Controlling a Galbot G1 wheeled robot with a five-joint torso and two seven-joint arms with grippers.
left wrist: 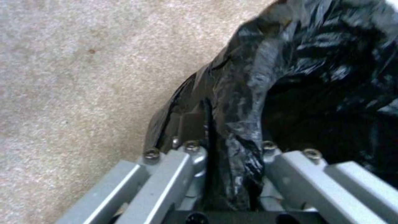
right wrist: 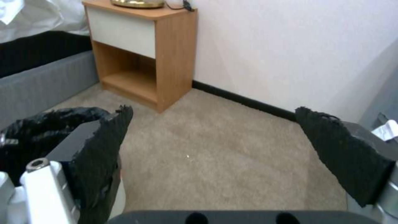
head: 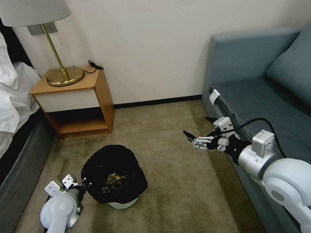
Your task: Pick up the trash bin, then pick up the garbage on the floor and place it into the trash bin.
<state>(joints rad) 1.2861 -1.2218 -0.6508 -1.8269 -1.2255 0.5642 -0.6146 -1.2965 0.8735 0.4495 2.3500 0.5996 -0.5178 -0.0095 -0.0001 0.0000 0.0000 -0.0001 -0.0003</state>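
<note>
The trash bin [head: 112, 161], round and lined with a crinkly black bag, is on the carpet at lower left, its white base [head: 123, 203] showing under the bag. Inside it lie gold-yellow and brown pieces of garbage [head: 114, 179]. My left gripper [head: 82, 185] is shut on the bin's near-left rim; in the left wrist view the black bag [left wrist: 248, 93] is pinched between its fingers [left wrist: 178, 161]. My right gripper [head: 197, 126] hangs open in the air beside the sofa, right of the bin, its black pads [right wrist: 104, 149] spread wide with nothing between them. The bin [right wrist: 37, 130] shows past one pad.
A wooden nightstand [head: 77, 102] with a brass lamp [head: 64, 75] stands against the back wall. The bed [head: 0, 109] runs along the left, and the blue-grey sofa [head: 270, 94] along the right. Beige carpet [head: 177, 187] lies open between them.
</note>
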